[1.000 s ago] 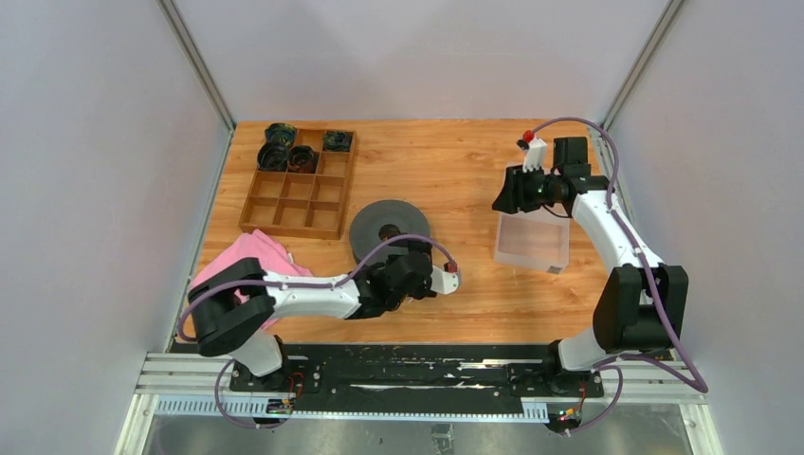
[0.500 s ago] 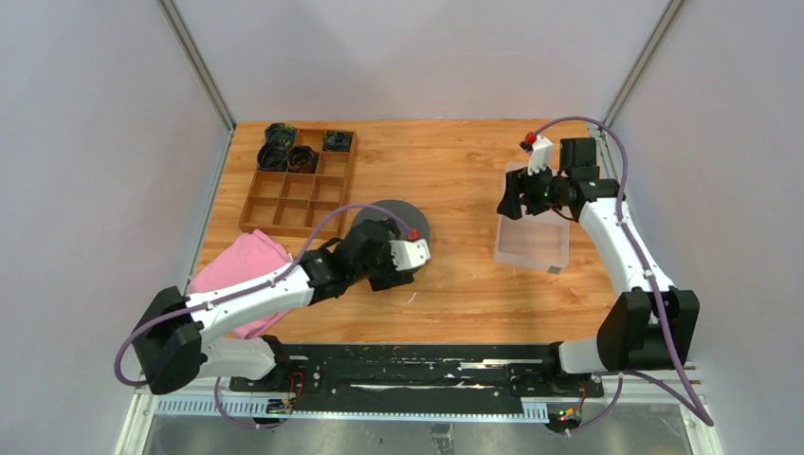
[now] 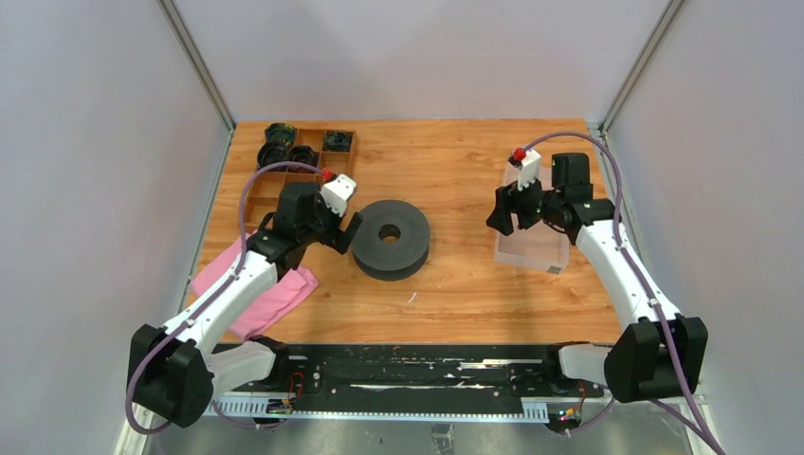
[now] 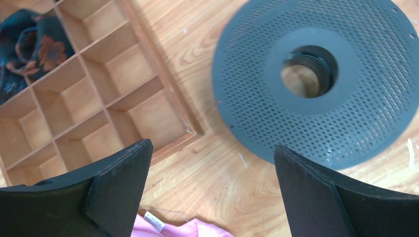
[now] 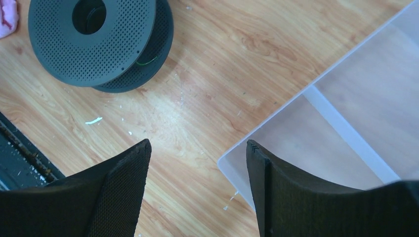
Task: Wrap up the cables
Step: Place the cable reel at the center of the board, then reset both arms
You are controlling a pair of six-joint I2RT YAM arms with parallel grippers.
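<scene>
A thin green cable [image 5: 146, 61] shows as a short strand between the flanges of the dark grey perforated spool [image 5: 99, 54], which lies flat at mid-table [image 3: 390, 248]. The rest of the cable is hidden. My left gripper [image 3: 334, 235] hovers just left of the spool [image 4: 257, 98], by the wooden tray's near right corner; it is wide open [image 4: 212, 146] over bare wood. My right gripper [image 3: 505, 220] hangs open [image 5: 198, 143] above the left edge of the clear plastic box [image 5: 346, 123], holding nothing.
A wooden compartment tray [image 3: 299, 201] sits back left, with dark coiled bundles [image 4: 34, 44] in its far cells. A pink cloth [image 3: 265, 294] lies near left, under the left arm. The clear box [image 3: 536, 248] stands on the right. White flecks [image 5: 93, 120] dot the wood.
My left arm swung from in front of the spool back and left to the gap beside the tray. My right gripper opened wider and rose slightly over the box's left edge.
</scene>
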